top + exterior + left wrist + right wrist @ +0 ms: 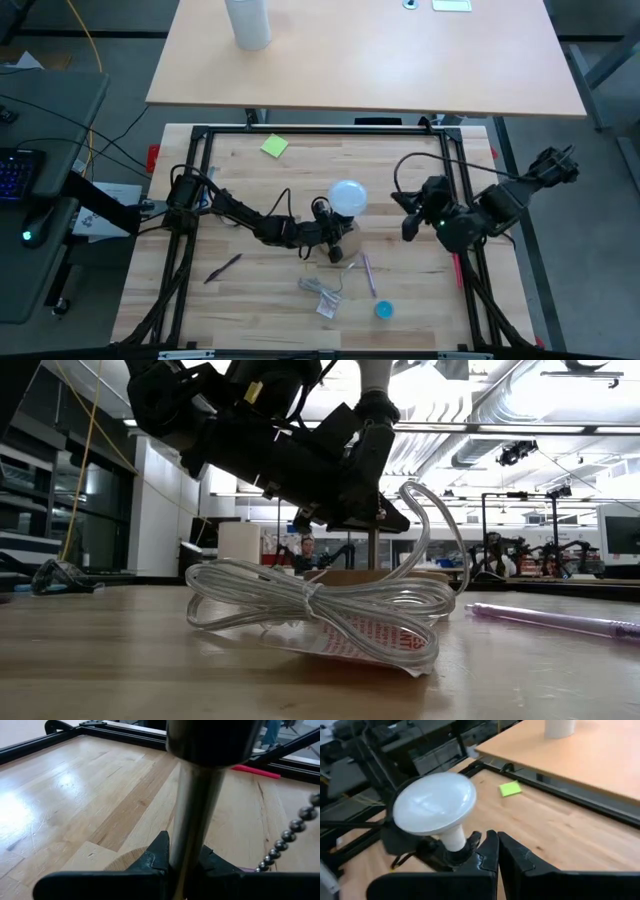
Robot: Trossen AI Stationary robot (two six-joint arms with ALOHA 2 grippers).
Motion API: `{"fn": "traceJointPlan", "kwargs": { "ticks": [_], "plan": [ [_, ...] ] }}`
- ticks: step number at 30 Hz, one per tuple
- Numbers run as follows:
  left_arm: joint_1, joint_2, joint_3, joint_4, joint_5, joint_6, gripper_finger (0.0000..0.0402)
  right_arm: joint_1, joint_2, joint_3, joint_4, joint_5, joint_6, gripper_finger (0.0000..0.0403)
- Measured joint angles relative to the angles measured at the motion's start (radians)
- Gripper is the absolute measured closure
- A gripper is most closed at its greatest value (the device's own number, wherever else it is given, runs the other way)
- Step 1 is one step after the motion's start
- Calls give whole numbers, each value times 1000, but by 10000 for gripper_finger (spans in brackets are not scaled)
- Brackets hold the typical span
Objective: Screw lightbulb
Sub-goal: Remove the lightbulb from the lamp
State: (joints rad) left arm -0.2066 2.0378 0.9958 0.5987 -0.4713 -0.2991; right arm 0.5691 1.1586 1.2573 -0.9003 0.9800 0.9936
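Left jaws (186,862) nearly closed, clamping lamp stem (192,815); right jaws (497,852) shut, empty, moving at 3 o'clock. Lightbulb (347,196) sits in socket mid-bench (250,290). Judgement: keep stem steady, turn bulb square.

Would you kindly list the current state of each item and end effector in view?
White frosted lightbulb: upright in black socket, globe up.
Metal lamp stem: upright, clamped.
Left end effector: shut on stem.
Right end effector: shut, empty, beside bulb.
Clear coiled cord: bundled, lying flat.
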Motion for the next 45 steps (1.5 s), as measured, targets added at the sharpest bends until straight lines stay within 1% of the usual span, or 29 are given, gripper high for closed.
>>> {"fn": "traceJointPlan", "kwargs": {
  "ticks": [3, 5, 10, 13, 17, 20, 23, 27, 32, 34, 37, 40, 42, 45],
  "plan": [
    [0, -6, 0, 8, -5, -1, 386, 18, -14, 0, 24, -42, -35, 403],
    [-1, -9, -1, 10, -9, -7, 377, 30, -23, 0, 29, -56, -49, 403],
    [4, -2, -8, -44, 47, -42, 312, 35, -22, 0, 28, -74, -52, 403],
    [5, -12, -3, -33, 79, -66, 276, 35, -23, 0, 28, -73, -55, 403],
    [4, -14, -4, -33, 116, -72, 234, 35, -22, 0, 27, -76, -78, 403],
    [3, -44, -4, -55, 159, -77, 206, 35, -22, 0, 22, -93, -78, 403],
    [0, -92, -2, -140, 183, -55, 184, 35, -22, 0, 19, -100, -78, 403],
    [0, -175, -2, -324, 182, -31, 167, 35, -22, 0, 15, -101, -79, 403],
    [0, -268, -1, -535, 191, 22, 166, 35, -29, 0, 10, -108, -88, 403],
    [0, -308, -1, -609, 218, 49, 165, 35, -36, 0, 9, -118, -102, 403],
    [-4, -374, -1, -750, 236, 51, 165, 35, -47, 0, 4, -120, -105, 403],
    [-8, -449, -1, -876, 232, 43, 165, 35, -60, 0, 1, -140, -121, 403],
    [-13, -504, -1, -938, 188, 48, 165, 40, -68, 0, -1, -169, -123, 403],
    [1, -581, -1, -986, 40, 58, 171, 55, -71, 0, 0, -256, -121, 403]
  ]
}}
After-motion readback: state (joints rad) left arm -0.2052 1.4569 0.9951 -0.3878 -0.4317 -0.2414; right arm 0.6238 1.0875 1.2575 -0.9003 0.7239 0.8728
